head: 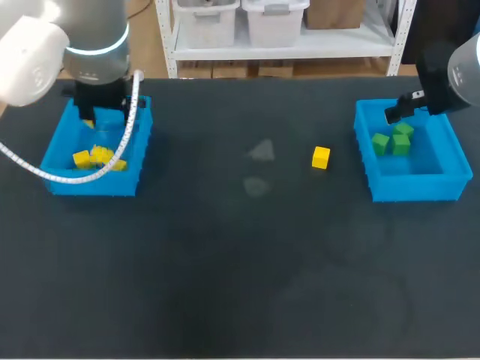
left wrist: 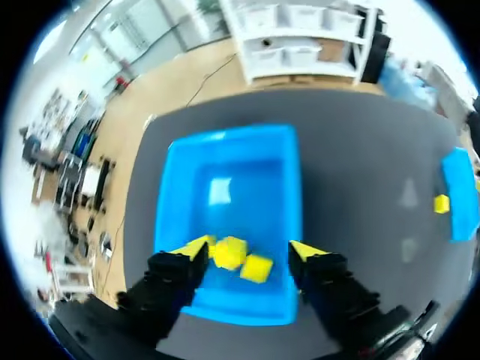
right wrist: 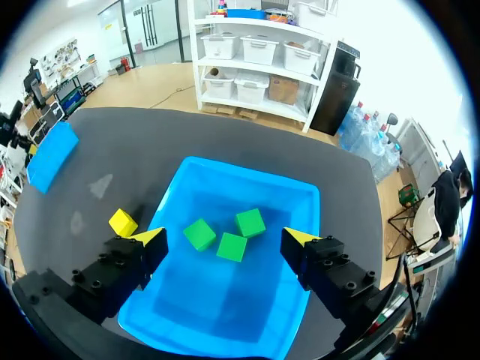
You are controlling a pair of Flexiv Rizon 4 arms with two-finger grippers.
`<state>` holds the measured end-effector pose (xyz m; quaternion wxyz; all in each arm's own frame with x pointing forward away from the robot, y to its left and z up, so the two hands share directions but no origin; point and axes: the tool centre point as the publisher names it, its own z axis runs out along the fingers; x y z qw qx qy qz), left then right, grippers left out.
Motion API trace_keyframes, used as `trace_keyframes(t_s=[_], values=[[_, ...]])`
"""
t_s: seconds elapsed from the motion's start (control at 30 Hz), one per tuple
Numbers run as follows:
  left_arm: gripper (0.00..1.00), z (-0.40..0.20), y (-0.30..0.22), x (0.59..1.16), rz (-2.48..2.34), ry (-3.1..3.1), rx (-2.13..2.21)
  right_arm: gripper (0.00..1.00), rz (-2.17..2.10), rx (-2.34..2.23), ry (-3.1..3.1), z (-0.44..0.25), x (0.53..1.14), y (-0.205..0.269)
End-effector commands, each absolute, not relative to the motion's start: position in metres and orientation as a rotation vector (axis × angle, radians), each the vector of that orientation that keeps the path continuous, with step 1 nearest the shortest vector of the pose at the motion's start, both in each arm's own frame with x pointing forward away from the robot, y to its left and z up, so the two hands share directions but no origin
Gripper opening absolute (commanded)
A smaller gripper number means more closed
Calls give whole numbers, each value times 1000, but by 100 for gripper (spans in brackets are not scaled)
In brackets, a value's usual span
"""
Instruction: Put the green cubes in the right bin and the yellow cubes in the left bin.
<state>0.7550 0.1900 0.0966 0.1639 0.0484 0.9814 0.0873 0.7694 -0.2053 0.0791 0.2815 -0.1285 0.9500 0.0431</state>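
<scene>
Several yellow cubes [head: 97,157] lie in the left blue bin [head: 56,142]. My left arm [head: 94,67] stands over that bin. In the left wrist view my left gripper [left wrist: 249,253] is open just above the bin, and two yellow cubes [left wrist: 229,251] lie loose below its fingers. One yellow cube [head: 321,157] sits alone on the table, left of the right blue bin [head: 416,187]. Three green cubes [right wrist: 200,234] lie in that bin. My right gripper [right wrist: 225,238] hangs open above them, holding nothing.
The dark table top stretches between the two bins, with two pale grey marks [head: 261,152] near its middle. The lone yellow cube [right wrist: 123,222] lies just outside the right bin's [right wrist: 172,195] left wall.
</scene>
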Motion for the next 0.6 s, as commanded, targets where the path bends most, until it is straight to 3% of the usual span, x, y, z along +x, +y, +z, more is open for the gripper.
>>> trace_keyframes(t_s=[0.03,0.3,0.6], values=[[100,116,146,760,152,2747,285,100,111,-341,2542,78,769,-205],[100,131,2,753,-104,2587,984,100,111,-341,2542,78,769,-205],[100,91,-109,756,-240,2676,1163,100,111,-341,2542,78,769,-205]])
